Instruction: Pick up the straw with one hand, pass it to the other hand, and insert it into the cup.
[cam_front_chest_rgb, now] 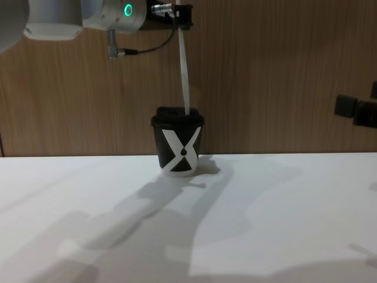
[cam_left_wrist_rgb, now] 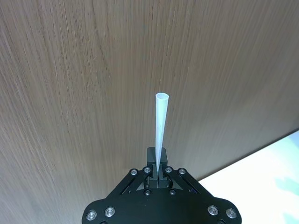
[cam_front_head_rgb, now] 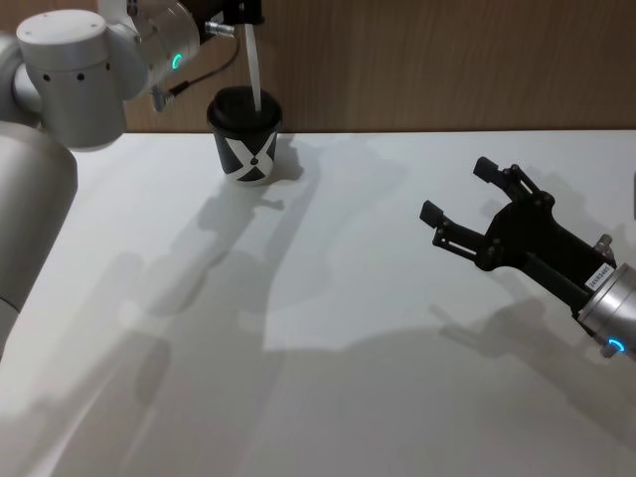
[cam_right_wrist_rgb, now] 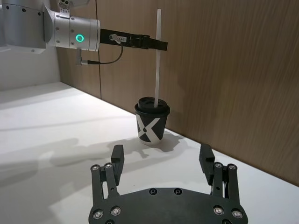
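The black cup (cam_front_head_rgb: 246, 139) with a white X stands at the table's far left, near the wooden wall. My left gripper (cam_front_head_rgb: 243, 15) hangs above it, shut on the white straw (cam_front_head_rgb: 254, 70). The straw is upright and its lower end meets the cup's lid (cam_front_chest_rgb: 178, 118). The right wrist view shows the straw (cam_right_wrist_rgb: 158, 60) rising well above the left gripper (cam_right_wrist_rgb: 156, 45) and reaching down to the cup (cam_right_wrist_rgb: 151, 123). In the left wrist view, the straw (cam_left_wrist_rgb: 160, 126) sticks out between shut fingers (cam_left_wrist_rgb: 158, 170). My right gripper (cam_front_head_rgb: 459, 191) hovers open and unloaded over the table's right side, facing the cup.
A wooden wall (cam_front_head_rgb: 447, 60) runs close behind the cup. The white table (cam_front_head_rgb: 328, 328) stretches bare between the cup and my right gripper. A thin black cable (cam_front_chest_rgb: 147, 48) loops under the left wrist.
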